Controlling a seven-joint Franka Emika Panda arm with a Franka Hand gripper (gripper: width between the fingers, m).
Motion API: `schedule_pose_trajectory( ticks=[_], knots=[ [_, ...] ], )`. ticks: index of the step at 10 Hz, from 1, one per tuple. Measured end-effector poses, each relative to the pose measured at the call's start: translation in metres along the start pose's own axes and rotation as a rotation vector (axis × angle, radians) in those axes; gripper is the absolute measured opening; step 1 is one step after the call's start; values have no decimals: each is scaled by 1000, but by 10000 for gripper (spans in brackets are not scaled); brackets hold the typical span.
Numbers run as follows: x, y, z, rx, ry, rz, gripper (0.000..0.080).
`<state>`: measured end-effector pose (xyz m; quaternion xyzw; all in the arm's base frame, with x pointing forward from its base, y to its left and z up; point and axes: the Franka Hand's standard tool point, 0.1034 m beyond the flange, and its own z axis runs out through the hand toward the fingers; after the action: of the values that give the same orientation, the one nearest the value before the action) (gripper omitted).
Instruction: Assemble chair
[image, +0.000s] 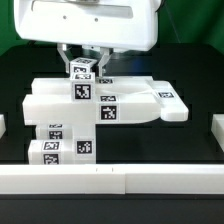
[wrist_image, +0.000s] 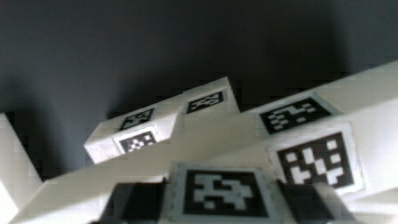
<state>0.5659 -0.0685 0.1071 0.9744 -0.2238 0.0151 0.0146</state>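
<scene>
Table (image: 120, 185): it carries everything; a low white rail runs along its near edge, so parts that slide stop there.
Chair (image: 95, 110): my half-built white body sits mid-table, a flat slab with a stepped stack of tagged blocks beneath it. I judge the joints only pressed together, so a sideways shove from me could split them.
Bar (image: 165, 103): it juts toward the exterior view's right and looks easy to lever loose.
Tool (image: 84, 62): it hangs over the back of the slab, fingers narrow around a small tagged cube.
Cube (image: 82, 71): whether it is truly pinched, I cannot tell. If tilted, it may jam instead of seating.
</scene>
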Motion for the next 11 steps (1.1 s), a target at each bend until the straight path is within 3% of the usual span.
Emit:
schedule_pose_trajectory(
  ticks=[10, 11],
  knots=[
    [-1, -5, 0, 18, -7, 514, 285],
    [-1, -5, 1, 17, -7, 497, 393]
  ],
)
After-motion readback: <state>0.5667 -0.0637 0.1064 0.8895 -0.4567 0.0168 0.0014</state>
